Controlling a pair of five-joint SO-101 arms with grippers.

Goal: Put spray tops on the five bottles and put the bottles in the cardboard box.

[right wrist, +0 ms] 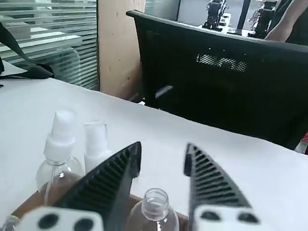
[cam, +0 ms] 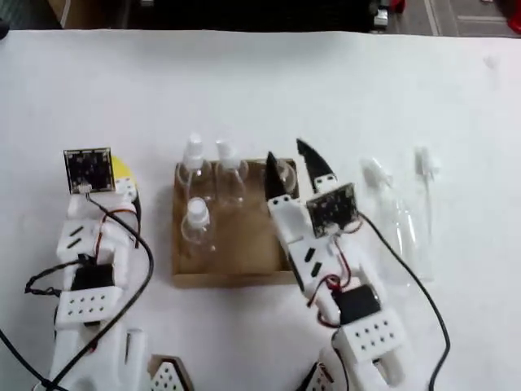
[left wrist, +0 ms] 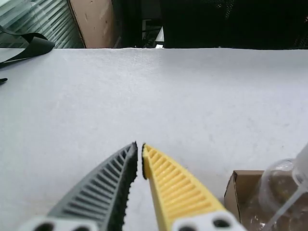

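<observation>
High view is showing the cardboard box (cam: 232, 273) sitting on the white table (cam: 260, 81); 3 capped bottles (cam: 198, 218) are standing inside it, 2 along its 12 o'clock wall and 1 toward 9 o'clock; an uncapped bottle (cam: 285, 169) is standing in the box's 1 o'clock corner; the right gripper (cam: 295, 167) is hovering over that corner with its black fingers spread apart; at 3 o'clock of the box, on the table, a clear lying bottle (cam: 396, 224) is resting beside 2 white spray tops (cam: 423, 161); the left arm (cam: 89, 269) is sitting at 9 o'clock of the box.

Left wrist view is showing the left gripper (left wrist: 139, 154) with its grey and yellow fingers pressed together, gripping nothing, over bare table; a box corner and 1 bottle are standing near it.

Right wrist view is showing the right gripper's fingers parted, clasping nothing; the uncapped bottle's open neck is sitting beneath the gap; 2 capped bottles are standing beyond 1 finger.
</observation>
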